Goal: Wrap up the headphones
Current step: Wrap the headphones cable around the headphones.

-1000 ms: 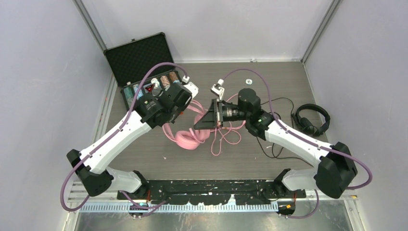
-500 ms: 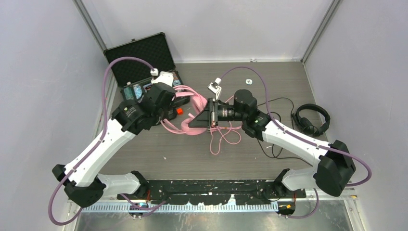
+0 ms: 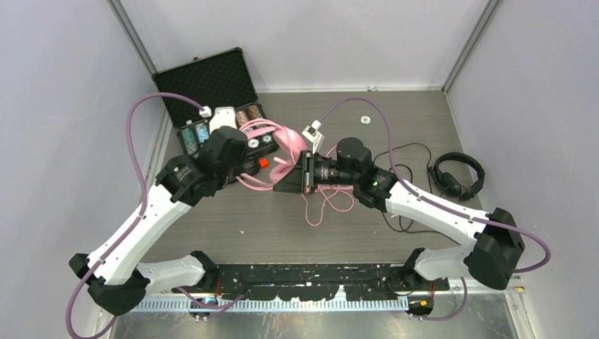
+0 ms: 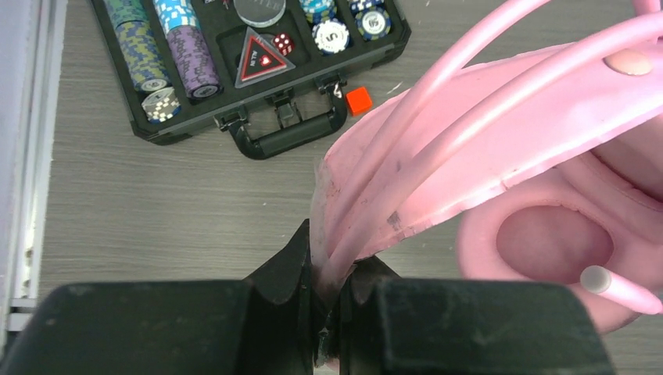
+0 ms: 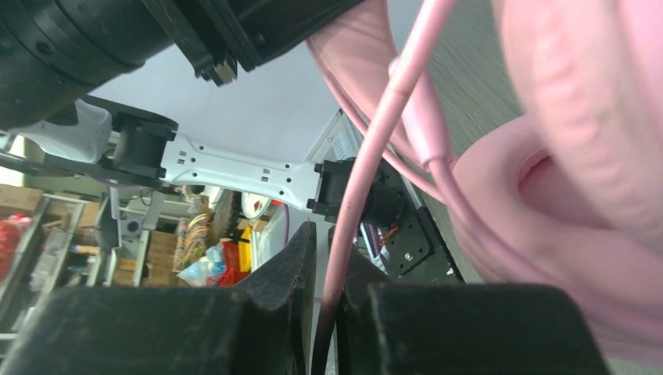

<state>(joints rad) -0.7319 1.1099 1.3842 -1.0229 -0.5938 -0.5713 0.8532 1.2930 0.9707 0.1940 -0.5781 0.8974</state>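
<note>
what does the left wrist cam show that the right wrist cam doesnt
Only the left wrist: the open poker chip case, an orange cube by its handle, and the left gripper clamped on the pink headphones at the headband.
Only the right wrist: the right gripper with pink cable running between its fingers, and the left arm overhead.
Both: a pink ear cushion.

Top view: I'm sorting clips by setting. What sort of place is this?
Probably a robot test booth in a lab or workshop: plain grey walls box in a wood-grain table, and two arms are bolted at its near edge.
</note>
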